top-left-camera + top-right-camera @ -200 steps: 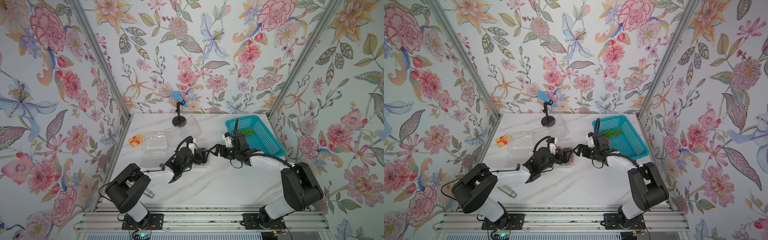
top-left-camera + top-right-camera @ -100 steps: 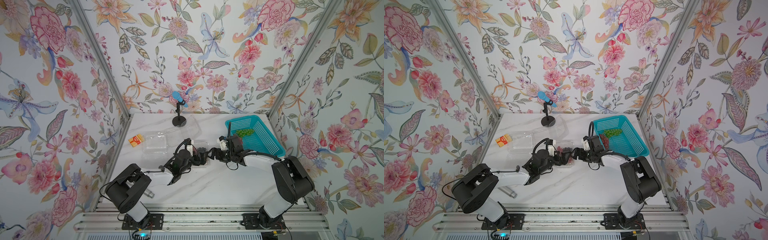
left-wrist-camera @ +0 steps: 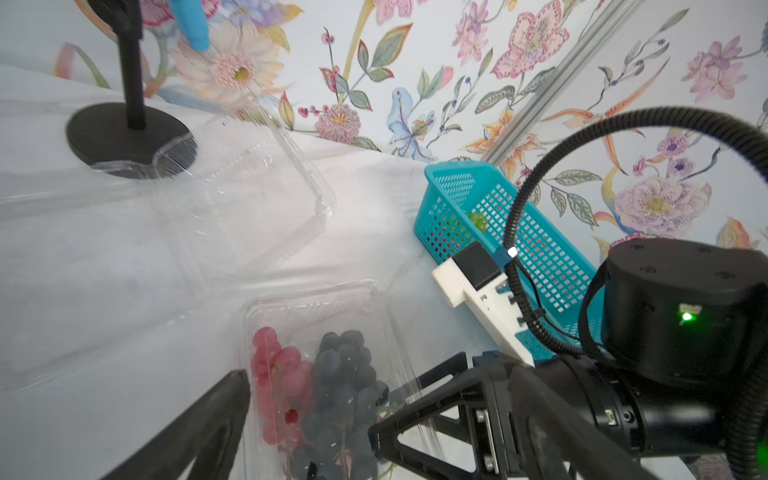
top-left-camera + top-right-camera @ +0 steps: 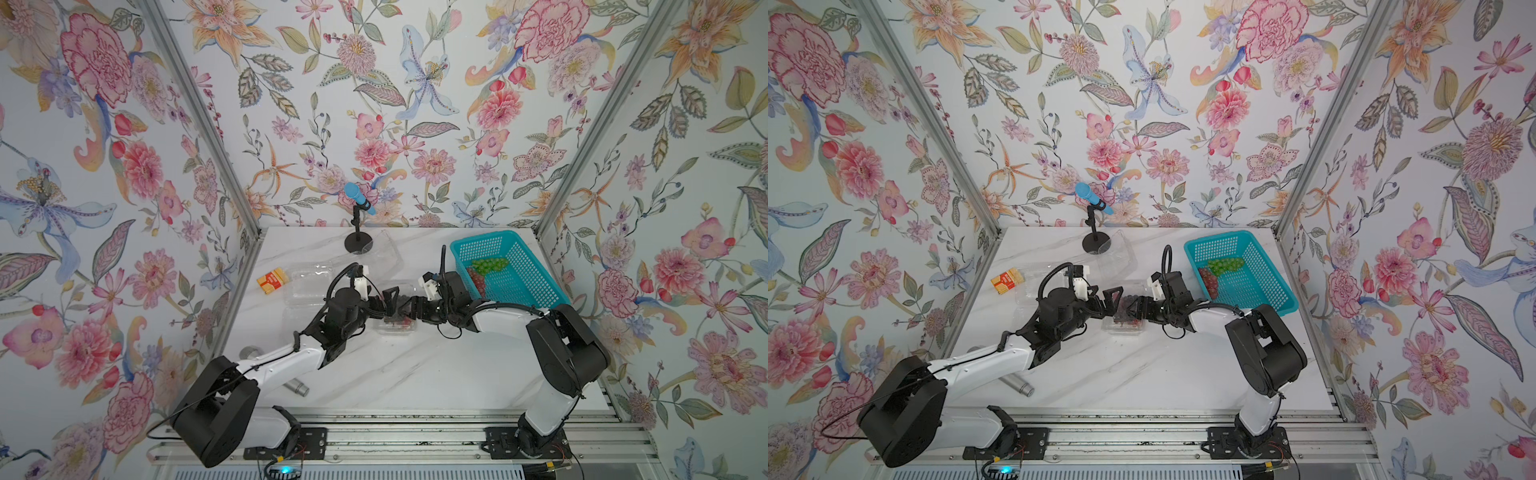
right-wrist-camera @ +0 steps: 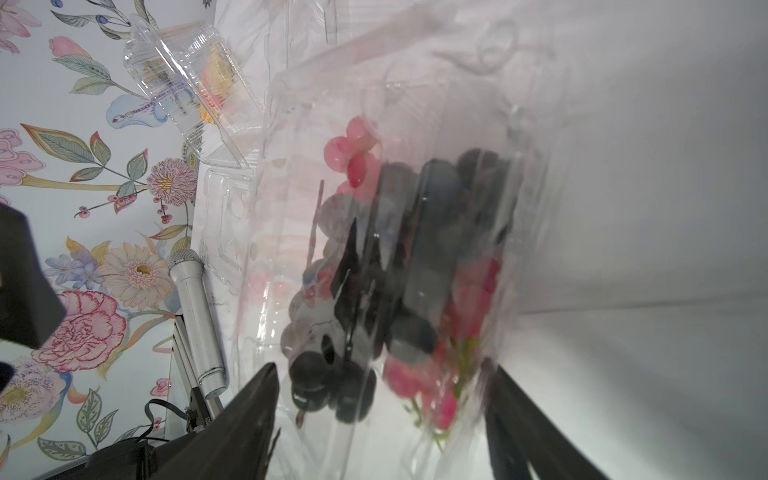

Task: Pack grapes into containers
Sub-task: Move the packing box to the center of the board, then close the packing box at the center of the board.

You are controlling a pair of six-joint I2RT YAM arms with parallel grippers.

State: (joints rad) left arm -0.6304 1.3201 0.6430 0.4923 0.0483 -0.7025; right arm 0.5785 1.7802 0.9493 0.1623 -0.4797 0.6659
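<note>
Clear plastic box (image 4: 395, 323) at the middle of the table (image 4: 395, 374) holds 1 pink bunch (image 3: 278, 365) and 1 dark bunch (image 3: 345, 374). Both arms flank it: the left gripper (image 4: 1111, 302) hangs at 1 end with jaws spread wide and nothing in them, while the right gripper (image 5: 380, 374) straddles the other end, though blur hides whether its jaws pinch the walls. Likely the step is steadying this box; next calls for a light squeeze on thin walls, then fetching the green bunch (image 4: 490, 264) from the basket (image 4: 519, 282).
</note>
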